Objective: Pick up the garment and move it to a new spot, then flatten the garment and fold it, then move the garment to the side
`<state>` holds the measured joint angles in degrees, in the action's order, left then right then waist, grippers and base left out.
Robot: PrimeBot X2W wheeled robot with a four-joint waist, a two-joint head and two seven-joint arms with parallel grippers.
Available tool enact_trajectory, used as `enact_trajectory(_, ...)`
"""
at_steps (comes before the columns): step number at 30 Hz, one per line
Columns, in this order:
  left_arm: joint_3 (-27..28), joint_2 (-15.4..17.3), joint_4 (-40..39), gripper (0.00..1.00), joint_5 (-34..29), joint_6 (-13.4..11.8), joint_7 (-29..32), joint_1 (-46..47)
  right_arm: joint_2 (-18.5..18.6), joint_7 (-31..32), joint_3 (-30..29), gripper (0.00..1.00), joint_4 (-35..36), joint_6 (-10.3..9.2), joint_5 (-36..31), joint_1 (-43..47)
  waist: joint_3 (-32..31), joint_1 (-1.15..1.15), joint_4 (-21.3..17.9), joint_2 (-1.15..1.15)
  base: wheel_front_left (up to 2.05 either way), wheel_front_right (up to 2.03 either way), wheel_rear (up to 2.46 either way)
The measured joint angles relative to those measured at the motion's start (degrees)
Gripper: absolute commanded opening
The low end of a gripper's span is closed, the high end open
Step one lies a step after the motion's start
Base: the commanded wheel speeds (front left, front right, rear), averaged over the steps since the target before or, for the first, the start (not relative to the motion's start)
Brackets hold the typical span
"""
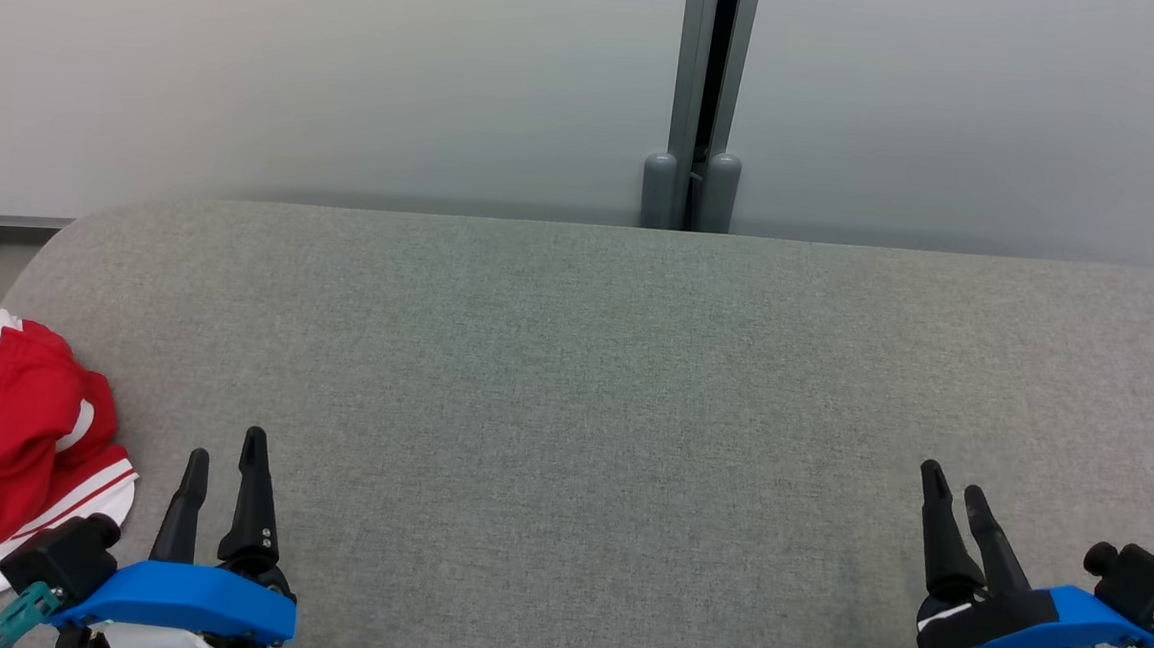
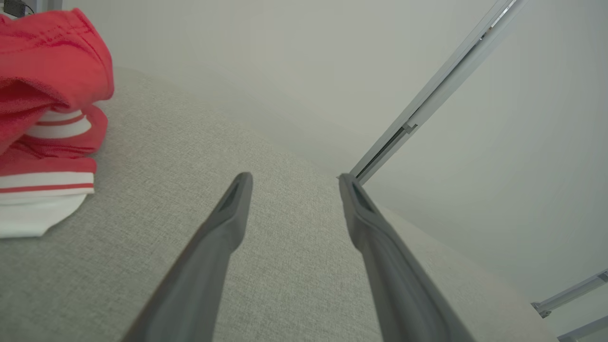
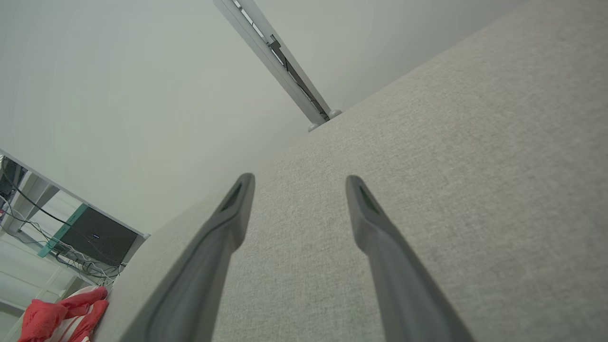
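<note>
The garment [image 1: 13, 450] is a crumpled red piece with white stripes, bunched at the left edge of the grey table [image 1: 583, 385]. It also fills the upper left of the left wrist view as the garment [image 2: 45, 114], and a small part of the garment [image 3: 61, 316] shows at the lower left of the right wrist view. My left gripper [image 1: 226, 448] stands open just right of the heap, apart from it, nothing between its fingers. My right gripper [image 1: 953, 482] is open at the table's lower right, far from the cloth. Both hover over bare fabric: left gripper [image 2: 294, 183], right gripper [image 3: 299, 183].
A pale wall rises behind the table, with a grey vertical post [image 1: 699, 101] at its middle. Beyond the table's left end, a dark box and cables [image 3: 90, 237] stand on the floor.
</note>
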<state>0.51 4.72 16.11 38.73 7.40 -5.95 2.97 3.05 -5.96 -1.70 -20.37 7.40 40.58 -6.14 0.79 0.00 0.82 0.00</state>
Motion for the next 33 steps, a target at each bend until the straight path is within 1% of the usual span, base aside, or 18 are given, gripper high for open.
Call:
enact_trajectory(11,-1.5,0.9,-0.4,1.00,-8.0,-0.4,-1.8,1.1,-0.2,-1.8,-0.4,1.00,0.2,0.00,-9.1,-1.9,0.0,0.00,0.4,0.00,0.00,0.00,0.00)
enact_trajectory(21,-2.7,1.1,2.9,1.00,-13.5,-0.7,-3.3,0.9,-0.3,-3.2,0.6,1.00,-4.2,0.00,-16.5,-1.7,-0.5,0.00,0.6,0.00,0.00,0.00,0.00)
enact_trajectory(33,-3.2,1.0,4.6,1.00,-19.9,-1.1,-4.8,0.1,-0.3,-4.8,0.5,1.00,-6.3,0.01,-22.7,-1.7,-0.9,0.00,1.0,0.00,0.00,0.00,0.00)
